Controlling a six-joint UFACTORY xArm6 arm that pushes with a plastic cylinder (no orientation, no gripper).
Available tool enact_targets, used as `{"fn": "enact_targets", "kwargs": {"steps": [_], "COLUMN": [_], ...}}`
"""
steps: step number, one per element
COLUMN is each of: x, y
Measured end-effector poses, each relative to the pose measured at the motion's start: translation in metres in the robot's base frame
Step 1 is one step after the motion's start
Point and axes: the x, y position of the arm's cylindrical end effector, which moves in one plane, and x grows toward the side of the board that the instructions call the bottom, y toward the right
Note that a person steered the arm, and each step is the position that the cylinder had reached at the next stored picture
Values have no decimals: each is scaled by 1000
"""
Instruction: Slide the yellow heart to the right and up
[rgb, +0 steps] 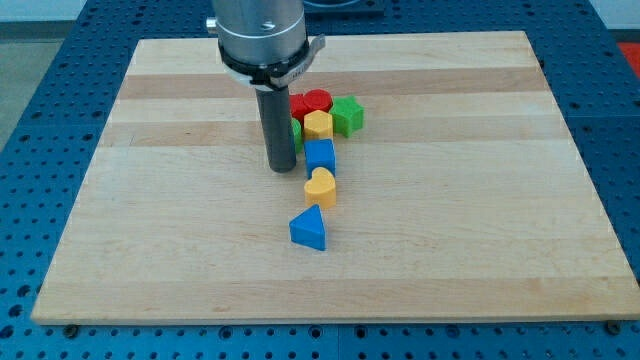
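As the table is seen from above and in front, I count eight blocks on it, all gathered near the middle. There are two red blocks close together at the top of the group, their shapes not clear. There are two green ones: a green star-like block at the view's right of the red, and a small green piece mostly hidden behind the rod. There are two yellow ones: a rounded yellow block just below the red, and the yellow heart. There are two blue ones: a blue cube-like block and a blue triangle.

The yellow heart lies between the two blue blocks, touching or almost touching the cube above it, with the triangle just below it. It is bright yellow with a darker orange side.

There is no end effector to open or close; the arm has only a dark rod. My tip stands on the table at the view's left of the blue cube and up-left of the heart, apart from it.
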Motion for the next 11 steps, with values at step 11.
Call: {"fn": "enact_targets", "kwargs": {"steps": [11], "x": [39], "y": [77]}}
